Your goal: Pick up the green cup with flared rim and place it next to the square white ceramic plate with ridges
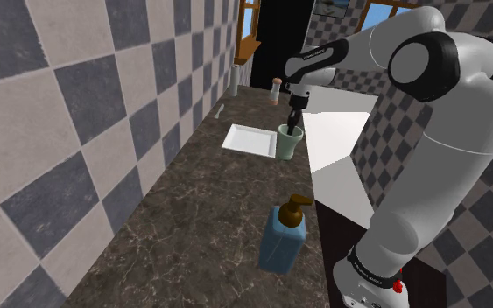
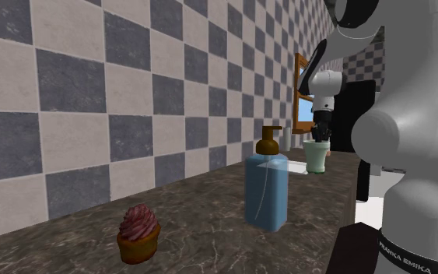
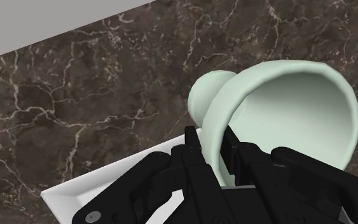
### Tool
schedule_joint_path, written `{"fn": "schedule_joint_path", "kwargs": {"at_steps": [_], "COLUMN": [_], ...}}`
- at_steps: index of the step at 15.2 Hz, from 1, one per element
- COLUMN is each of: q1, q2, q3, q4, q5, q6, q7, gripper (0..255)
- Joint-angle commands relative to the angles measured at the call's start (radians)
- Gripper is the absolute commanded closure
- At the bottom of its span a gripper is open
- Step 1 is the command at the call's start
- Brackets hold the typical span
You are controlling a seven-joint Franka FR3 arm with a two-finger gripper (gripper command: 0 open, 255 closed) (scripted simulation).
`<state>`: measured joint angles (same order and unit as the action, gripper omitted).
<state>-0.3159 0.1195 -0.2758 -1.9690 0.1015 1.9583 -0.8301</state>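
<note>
A pale green cup with a flared rim [image 1: 289,143] stands upright beside the right edge of the square white plate [image 1: 250,138] on the dark marbled counter. My black gripper [image 1: 294,120] comes down from above and is shut on the cup's rim wall. The wrist view looks into the cup [image 3: 285,108], with the gripper [image 3: 225,149] clasping the near part of its rim and a corner of the plate [image 3: 107,191] just beside it. In the second exterior view the cup [image 2: 316,156] hangs under the gripper [image 2: 321,134]. Whether the cup's base touches the counter cannot be told.
A blue soap dispenser with a brown pump [image 1: 283,233] stands nearer the stand, close to the counter's right edge. A cupcake [image 2: 138,233] sits nearest in the second exterior view. A small bottle [image 1: 276,89] and a tall slim container [image 1: 235,79] stand far back. The checkered wall [image 1: 78,105] runs along the left.
</note>
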Motion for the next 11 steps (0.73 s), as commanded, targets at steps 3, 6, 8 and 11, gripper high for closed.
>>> {"fn": "schedule_joint_path", "kwargs": {"at_steps": [3,6,8,11], "q1": [-0.002,-0.002,-0.002,-0.002], "q2": [0.024,0.024,0.024,0.024], "q3": [0.001,0.001,0.001,0.001], "q4": [-0.029,-0.029,-0.029,-0.029], "q5": [0.009,0.009,0.009,0.009], "q6": [0.052,0.052,0.052,0.052], "q7": [-0.01,-0.01,-0.01,-0.01], "gripper": [255,255,255,255]}}
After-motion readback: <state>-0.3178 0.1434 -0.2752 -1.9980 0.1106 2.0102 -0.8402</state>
